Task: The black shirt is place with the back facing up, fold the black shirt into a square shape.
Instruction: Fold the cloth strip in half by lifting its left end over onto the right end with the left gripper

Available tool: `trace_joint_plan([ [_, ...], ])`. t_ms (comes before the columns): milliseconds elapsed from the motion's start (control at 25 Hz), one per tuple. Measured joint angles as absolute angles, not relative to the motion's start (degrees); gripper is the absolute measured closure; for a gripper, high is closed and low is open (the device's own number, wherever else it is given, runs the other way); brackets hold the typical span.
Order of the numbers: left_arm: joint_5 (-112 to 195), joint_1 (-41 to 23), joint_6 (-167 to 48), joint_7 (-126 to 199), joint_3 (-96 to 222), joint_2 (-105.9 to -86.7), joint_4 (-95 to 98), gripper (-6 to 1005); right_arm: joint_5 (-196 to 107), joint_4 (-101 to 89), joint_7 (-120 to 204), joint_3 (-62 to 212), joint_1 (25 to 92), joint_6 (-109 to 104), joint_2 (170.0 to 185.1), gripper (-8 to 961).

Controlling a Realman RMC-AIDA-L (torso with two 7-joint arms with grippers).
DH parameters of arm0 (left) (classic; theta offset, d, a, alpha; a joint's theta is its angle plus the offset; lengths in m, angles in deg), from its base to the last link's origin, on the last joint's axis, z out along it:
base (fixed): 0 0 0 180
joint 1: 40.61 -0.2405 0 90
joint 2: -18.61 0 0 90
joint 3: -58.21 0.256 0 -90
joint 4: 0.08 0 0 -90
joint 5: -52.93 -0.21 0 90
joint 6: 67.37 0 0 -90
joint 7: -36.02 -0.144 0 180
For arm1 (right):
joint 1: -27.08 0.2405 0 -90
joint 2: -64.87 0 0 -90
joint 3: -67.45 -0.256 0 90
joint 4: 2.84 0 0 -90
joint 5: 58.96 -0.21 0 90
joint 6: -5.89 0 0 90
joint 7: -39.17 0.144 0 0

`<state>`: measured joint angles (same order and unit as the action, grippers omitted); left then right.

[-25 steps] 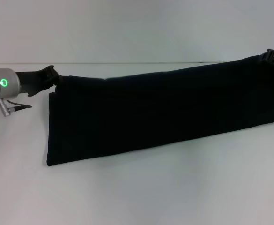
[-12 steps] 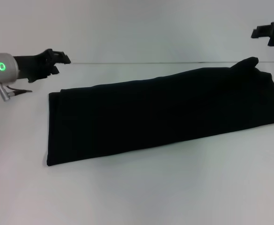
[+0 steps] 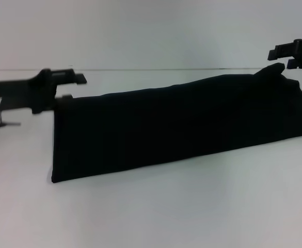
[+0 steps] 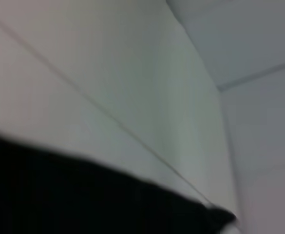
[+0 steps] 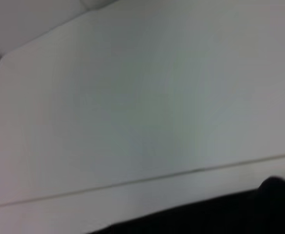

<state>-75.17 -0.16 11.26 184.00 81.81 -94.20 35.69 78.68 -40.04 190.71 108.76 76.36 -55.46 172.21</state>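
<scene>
The black shirt (image 3: 176, 124) lies folded in a long band across the white desk (image 3: 151, 212). Left pincer (image 3: 70, 87) hovers at its far left corner, fingers apart. Right pincer (image 3: 284, 56) hangs above the far right end, fingers apart, clear of the cloth

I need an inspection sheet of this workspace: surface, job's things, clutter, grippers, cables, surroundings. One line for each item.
Surface: white table, bare around the cloth.
Job's things: black shirt lying folded into a long strip across the table, not yet square; a small peak of fabric stands up at its right far corner.
Clutter: nothing seen.
Grippers: left gripper open, just beyond the strip's left far corner; right gripper open, in the air above the right far corner. Neither holds fabric.
Cables: a short dark one at the left arm's wrist.
Surroundings: plain pale wall behind the table.
</scene>
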Motion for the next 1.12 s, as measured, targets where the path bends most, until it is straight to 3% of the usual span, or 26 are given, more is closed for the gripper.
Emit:
trace_joint_plan([
  [160,-77.1,-3.6,22.0,185.2,76.6,-94.36,35.4,278,81.6,-43.7,193.9,108.8,76.3,-62.0,171.79,276],
  [480,-80.0,-11.8,24.6,188.0,74.0,-97.21,35.3,278,83.9,-44.5,196.2,108.5,76.7,-64.6,170.31,276],
  [1120,-80.6,-13.7,14.6,190.3,73.2,-98.18,29.4,282,83.6,-44.4,196.2,108.2,76.0,-63.5,170.75,275],
])
